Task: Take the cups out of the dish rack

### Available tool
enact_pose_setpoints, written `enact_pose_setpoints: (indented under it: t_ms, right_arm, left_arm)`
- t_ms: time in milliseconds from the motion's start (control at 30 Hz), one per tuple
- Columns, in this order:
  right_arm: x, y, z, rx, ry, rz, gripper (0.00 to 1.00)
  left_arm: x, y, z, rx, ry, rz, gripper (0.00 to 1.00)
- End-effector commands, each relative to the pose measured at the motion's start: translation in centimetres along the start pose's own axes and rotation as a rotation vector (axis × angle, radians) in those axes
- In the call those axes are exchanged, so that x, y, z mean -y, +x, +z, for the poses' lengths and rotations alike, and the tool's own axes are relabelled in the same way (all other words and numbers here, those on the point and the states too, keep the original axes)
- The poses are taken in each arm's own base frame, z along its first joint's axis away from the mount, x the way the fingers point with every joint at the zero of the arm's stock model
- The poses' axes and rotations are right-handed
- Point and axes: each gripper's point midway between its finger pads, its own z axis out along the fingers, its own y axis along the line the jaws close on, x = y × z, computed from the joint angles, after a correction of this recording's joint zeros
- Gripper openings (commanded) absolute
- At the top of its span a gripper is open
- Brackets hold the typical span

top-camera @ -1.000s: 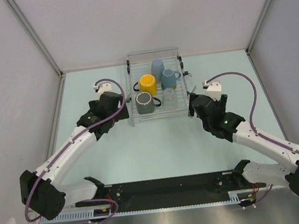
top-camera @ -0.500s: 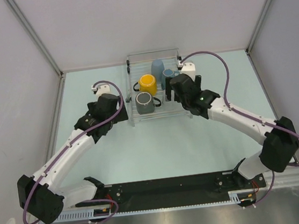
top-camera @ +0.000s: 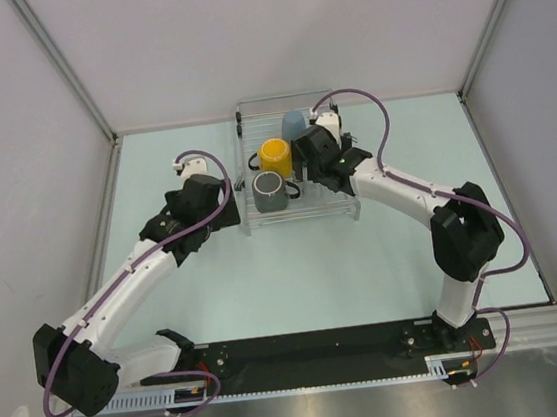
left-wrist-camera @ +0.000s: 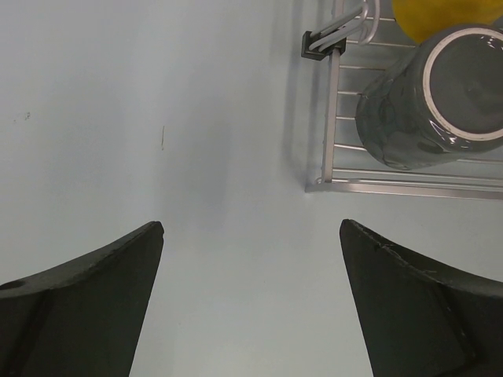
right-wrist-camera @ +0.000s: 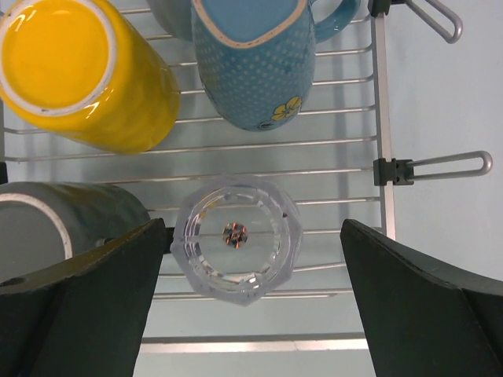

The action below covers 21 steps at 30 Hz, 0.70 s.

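Note:
The dish rack (top-camera: 300, 216) stands at the table's far middle. It holds the yellow mug (top-camera: 275, 157), the dark grey mug (top-camera: 270, 191) and the pale blue cup (top-camera: 294, 123). My right gripper (top-camera: 314, 164) hovers over the rack's right half, hiding the other cups from above. In the right wrist view the gripper (right-wrist-camera: 253, 228) is open and stands above the clear glass tumbler (right-wrist-camera: 236, 239), which shows between the fingers. The blue mug (right-wrist-camera: 251, 63), yellow mug (right-wrist-camera: 82, 75) and grey mug (right-wrist-camera: 63, 224) lie around it. My left gripper (left-wrist-camera: 251, 228) is open and empty over bare table beside the rack's near-left corner (left-wrist-camera: 326, 149).
Grey walls enclose the pale green table (top-camera: 296, 277) on three sides. Wire handles (right-wrist-camera: 448, 165) stick out from the rack's right rail. A black rail (top-camera: 315, 350) runs along the near edge between the arm bases.
My right arm has swung from the table right of the rack to above the rack's right half, over the tumbler. The left arm has barely moved.

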Motion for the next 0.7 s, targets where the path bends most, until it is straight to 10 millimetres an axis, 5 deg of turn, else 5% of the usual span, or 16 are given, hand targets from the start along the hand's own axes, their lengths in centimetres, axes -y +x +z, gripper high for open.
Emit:
enact_pose_setpoints:
  t_ms: [0,433,667]
  right_arm:
    - [-0.4,-1.5,0.8,0.001,-0.018,0.038,1.0]
    - [-0.4,0.7,3.9,-0.073,-0.021,0.043,1.0]
    - [-0.7,2.2,3.8,-0.097,-0.028,0.036,0.97]
  left_arm:
    - [0.6,0.1,0.0,-0.007,0.018,-0.017,1.0]
    - [0.6,0.6,0.4,-0.023,0.013,-0.013,1.0]
    - [0.6,1.0,0.5,-0.03,0.01,-0.011,1.0]
